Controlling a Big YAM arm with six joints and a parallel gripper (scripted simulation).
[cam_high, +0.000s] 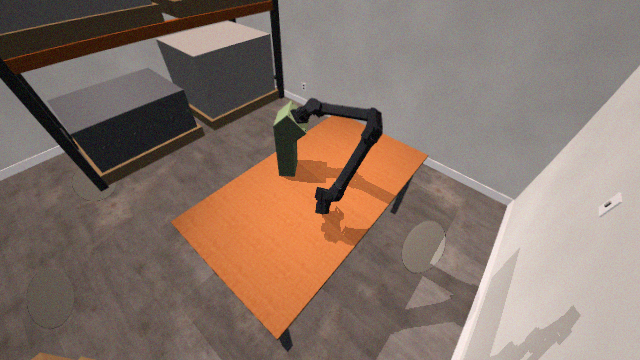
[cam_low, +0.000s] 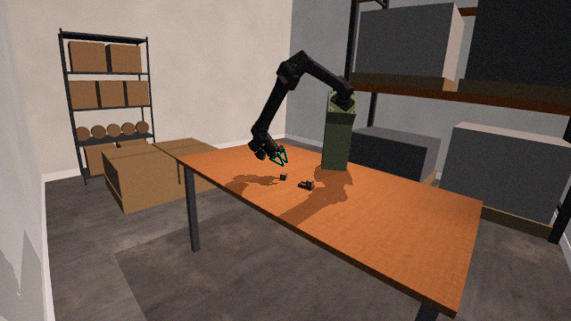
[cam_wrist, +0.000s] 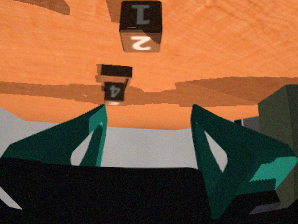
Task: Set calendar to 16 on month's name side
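A small dark cube (cam_low: 284, 176) (cam_wrist: 141, 25) rests on the table outside the tray. The wrist picture is upside down: the cube's shaded side towards the camera shows a 1, its lit top a 2. The low tray (cam_low: 302, 185) (cam_wrist: 116, 70) lies beyond it, with a second cube (cam_low: 310, 183) (cam_wrist: 114, 91) at one end; a 4 shows on that cube's side. Month names cannot be read. My gripper (cam_low: 285, 163) (cam_wrist: 148, 111) is open and empty, its green fingers above the table and the loose cube. The top view hides both cubes and the tray behind the arm.
The orange table (cam_high: 240, 240) (cam_low: 393, 232) carries the tray and cubes. The green pedestal (cam_high: 286, 150) (cam_low: 335, 143) bearing the arm stands behind the tray as seen in the exterior view. Shadows of the arm and pedestal fall across the table.
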